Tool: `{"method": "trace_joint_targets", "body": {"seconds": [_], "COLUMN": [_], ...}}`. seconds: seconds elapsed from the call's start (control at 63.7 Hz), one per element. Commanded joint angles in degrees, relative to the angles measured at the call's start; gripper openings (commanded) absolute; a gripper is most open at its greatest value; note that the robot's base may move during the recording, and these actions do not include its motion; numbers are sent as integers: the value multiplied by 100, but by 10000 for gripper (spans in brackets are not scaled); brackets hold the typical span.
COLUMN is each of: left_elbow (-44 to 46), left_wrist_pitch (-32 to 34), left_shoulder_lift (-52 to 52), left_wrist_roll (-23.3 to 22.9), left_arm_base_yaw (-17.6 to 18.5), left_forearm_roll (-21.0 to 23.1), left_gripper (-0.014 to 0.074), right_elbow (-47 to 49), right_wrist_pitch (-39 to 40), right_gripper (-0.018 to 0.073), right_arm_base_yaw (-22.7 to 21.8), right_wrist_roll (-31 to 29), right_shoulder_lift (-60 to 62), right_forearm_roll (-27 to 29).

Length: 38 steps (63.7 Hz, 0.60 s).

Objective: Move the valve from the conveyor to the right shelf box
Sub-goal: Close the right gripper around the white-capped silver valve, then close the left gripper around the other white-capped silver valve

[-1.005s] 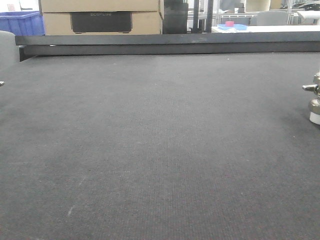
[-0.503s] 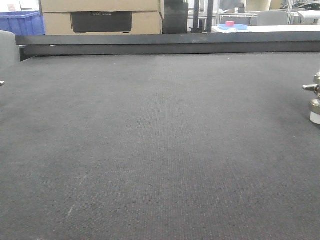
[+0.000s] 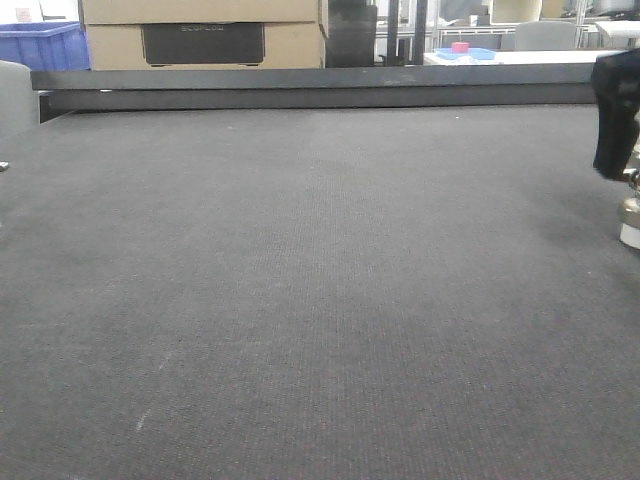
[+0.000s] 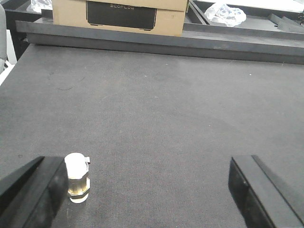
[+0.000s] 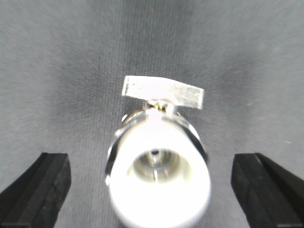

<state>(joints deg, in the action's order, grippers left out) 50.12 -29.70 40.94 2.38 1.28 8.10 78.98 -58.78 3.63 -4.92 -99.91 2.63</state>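
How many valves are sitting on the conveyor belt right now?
2. The right valve stands at the front view's right edge, between the fingers of the open right gripper. The left valve stands close by one finger of the left gripper. More may lie outside the views.

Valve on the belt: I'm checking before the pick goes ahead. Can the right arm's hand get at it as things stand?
Probably yes. In the right wrist view the valve sits on the belt, centred between the fingers of the open right hand, with nothing between them and it.
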Motion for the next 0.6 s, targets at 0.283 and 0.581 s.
{"method": "trace_joint_targets", "body": {"seconds": [0.283, 0.581], "left_elbow": [64, 64], "left_wrist_pitch": [49, -301], "left_shoulder_lift": [3, 3], "left_wrist_roll": [-10, -10], "left_arm_base_yaw": [45, 45], "left_forearm_roll": [29, 29], "left_gripper": [589, 589], "right_elbow": [59, 59], "right_wrist_pitch": [230, 185], "right_gripper": [263, -153], "right_arm_base_yaw": [9, 9], "right_wrist_roll": [-49, -49], "right_shoulder_lift": [-99, 4], "right_forearm_roll": [-201, -303]}}
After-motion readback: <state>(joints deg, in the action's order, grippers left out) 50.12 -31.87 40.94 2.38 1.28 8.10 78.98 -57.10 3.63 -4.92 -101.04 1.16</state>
